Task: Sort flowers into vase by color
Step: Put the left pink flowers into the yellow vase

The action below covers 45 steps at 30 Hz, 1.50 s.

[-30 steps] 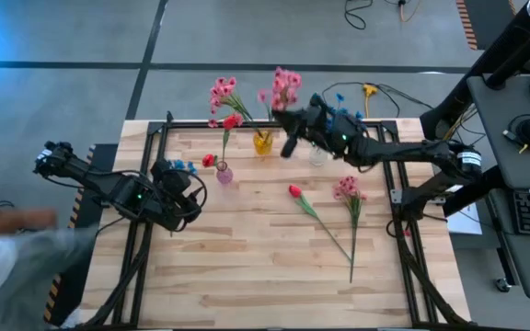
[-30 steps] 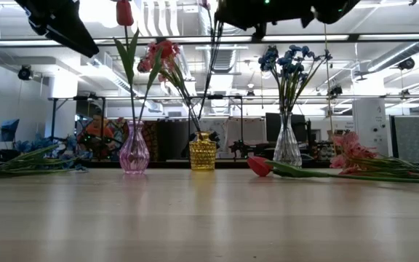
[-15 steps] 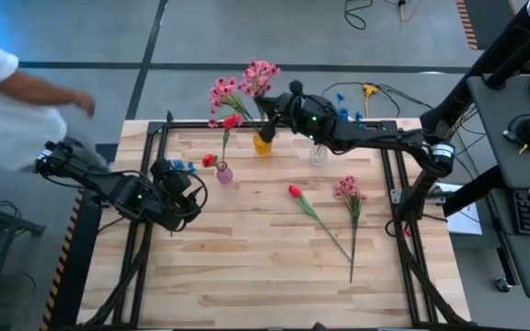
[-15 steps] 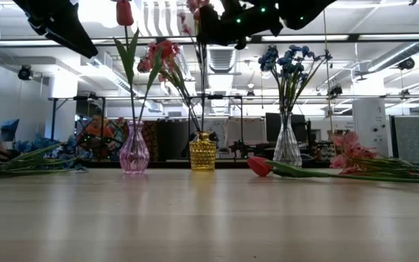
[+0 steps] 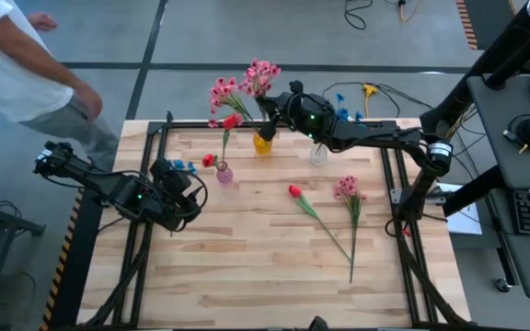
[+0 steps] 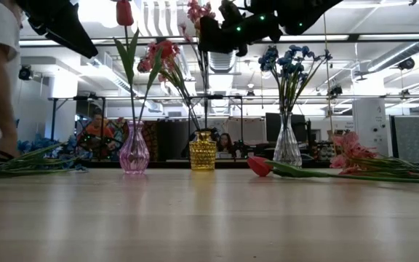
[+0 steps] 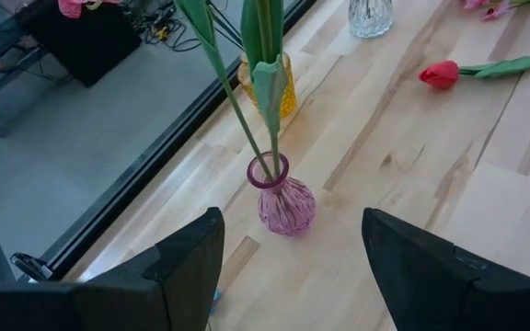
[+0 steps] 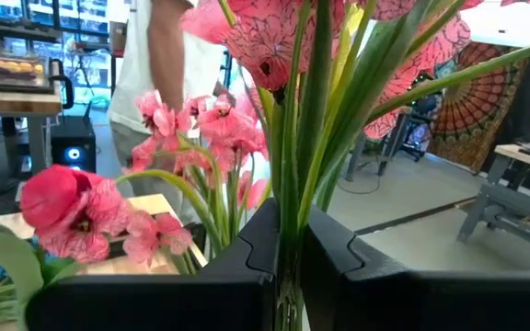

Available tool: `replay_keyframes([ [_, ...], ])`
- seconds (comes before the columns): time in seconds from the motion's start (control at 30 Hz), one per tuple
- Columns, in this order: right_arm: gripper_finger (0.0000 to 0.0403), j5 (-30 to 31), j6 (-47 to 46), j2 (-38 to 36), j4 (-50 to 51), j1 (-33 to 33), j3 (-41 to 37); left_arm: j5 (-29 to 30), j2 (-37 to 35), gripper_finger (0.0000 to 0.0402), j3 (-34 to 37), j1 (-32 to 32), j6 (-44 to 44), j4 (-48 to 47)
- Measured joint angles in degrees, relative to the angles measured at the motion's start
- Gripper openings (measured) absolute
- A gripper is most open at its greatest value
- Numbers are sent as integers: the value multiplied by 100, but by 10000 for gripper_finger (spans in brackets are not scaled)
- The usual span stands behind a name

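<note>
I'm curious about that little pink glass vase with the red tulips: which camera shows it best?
The left wrist view: the pink glass vase fills mid-frame, neck and stems clear. The low view shows it side-on and smaller; the high view shows it as a speck; the right wrist view misses it.

Right gripper point(image 5: 267, 108) raised at the table's far edge, fingers apparently clamped; left gripper point(image 7: 288, 267) parted, hovering well above the tabletop

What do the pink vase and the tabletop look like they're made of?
The pink vase looks like tinted glass: translucent, glossy, with ribbed facets catching light, though clear plastic is possible. The tabletop looks like pale wood planks with visible grain and seams, matte finish.
</note>
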<state>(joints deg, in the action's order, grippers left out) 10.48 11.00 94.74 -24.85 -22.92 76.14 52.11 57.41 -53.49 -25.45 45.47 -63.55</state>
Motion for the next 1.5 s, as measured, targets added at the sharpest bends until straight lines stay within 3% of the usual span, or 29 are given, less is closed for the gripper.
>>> replay_keyframes([
  [0.7,18,7,-592,7,-116,-13,-435,114,0,240,0,0,4,6],
  [1.5,18,17,-599,7,-782,-17,-1040,142,0,240,0,0,20,9],
])
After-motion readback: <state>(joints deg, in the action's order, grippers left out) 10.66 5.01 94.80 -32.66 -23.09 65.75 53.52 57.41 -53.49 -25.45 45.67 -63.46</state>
